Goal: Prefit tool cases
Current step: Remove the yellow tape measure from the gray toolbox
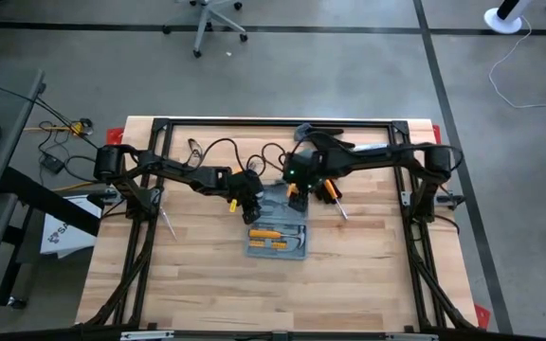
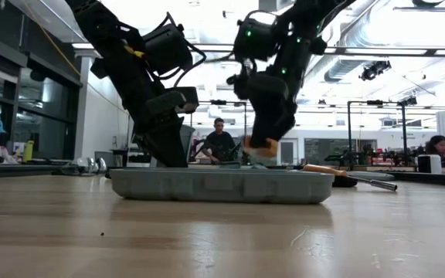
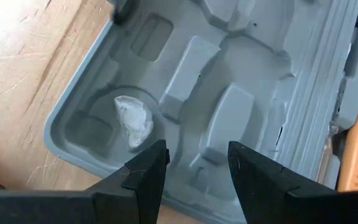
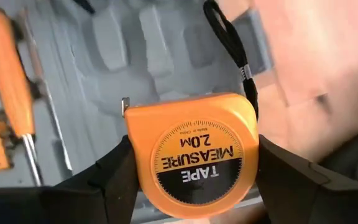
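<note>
Your left arm reaches in from the table's left edge, elbow bent, wrist pitched down over the left part of the tool case (image 1: 278,230). The left gripper (image 3: 194,168) hangs just above the moulded tray; its two fingers (image 3: 146,177) stand apart with nothing between them. Below them you see one small whitish crumpled scrap (image 3: 133,120) lying in a round recess of the grey-blue plastic.

Your right arm comes from the table's right edge, stretched toward the centre, wrist turned down over the case's far side. The right gripper (image 4: 191,165) is clamped on one orange tape measure (image 4: 192,158), a finger pressed to each narrow edge; its black wrist strap (image 4: 232,46) loops out over the case. In the low view the tape measure (image 2: 263,145) sits clear of the case's rim, not resting in it.

The case lies open and flat near the middle of the wooden table (image 1: 207,284), between the two grippers.

Count, high view: one case, two arms. Inside the case, orange-handled tools (image 1: 271,233) — at least two, exact number not readable. One orange-handled tool (image 4: 8,74) shows in the right wrist view. One loose screwdriver (image 1: 339,206) lies on the table to the right of the case.
</note>
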{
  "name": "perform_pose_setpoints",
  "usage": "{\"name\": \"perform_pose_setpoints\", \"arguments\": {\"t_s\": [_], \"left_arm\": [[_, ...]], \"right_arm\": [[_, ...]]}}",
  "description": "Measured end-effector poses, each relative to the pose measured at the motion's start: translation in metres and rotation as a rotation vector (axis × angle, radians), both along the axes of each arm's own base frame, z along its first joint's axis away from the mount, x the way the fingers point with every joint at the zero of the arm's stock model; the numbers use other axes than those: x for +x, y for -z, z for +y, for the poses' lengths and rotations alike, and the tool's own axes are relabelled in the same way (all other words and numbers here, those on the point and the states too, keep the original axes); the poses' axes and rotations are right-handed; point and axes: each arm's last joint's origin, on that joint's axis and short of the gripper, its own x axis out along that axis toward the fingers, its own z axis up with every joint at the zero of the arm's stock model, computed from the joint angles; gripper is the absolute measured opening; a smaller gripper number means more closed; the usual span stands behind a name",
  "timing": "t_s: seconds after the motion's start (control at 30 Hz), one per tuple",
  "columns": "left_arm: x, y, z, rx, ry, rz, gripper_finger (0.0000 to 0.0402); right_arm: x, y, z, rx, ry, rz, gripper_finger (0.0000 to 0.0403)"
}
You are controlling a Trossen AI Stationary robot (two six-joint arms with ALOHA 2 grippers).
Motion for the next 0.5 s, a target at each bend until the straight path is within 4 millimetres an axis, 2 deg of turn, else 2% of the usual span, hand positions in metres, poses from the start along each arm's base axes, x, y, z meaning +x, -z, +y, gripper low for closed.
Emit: {"name": "perform_pose_setpoints", "arguments": {"t_s": [0.2, 0.37, 0.5], "left_arm": [[0.000, 0.000, 0.000, 0.001, 0.000, 0.000, 0.0166], [0.000, 0.000, 0.000, 0.002, -0.001, -0.001, 0.0166], [0.000, 0.000, 0.003, 0.000, -0.008, -0.003, 0.0166]], "right_arm": [[-0.011, -0.031, -0.012, -0.085, 0.086, -0.078, 0.0259], [-0.029, -0.054, -0.035, -0.160, 0.200, -0.094, 0.0259], [-0.039, -0.059, -0.060, -0.195, 0.262, -0.098, 0.0259]]}}
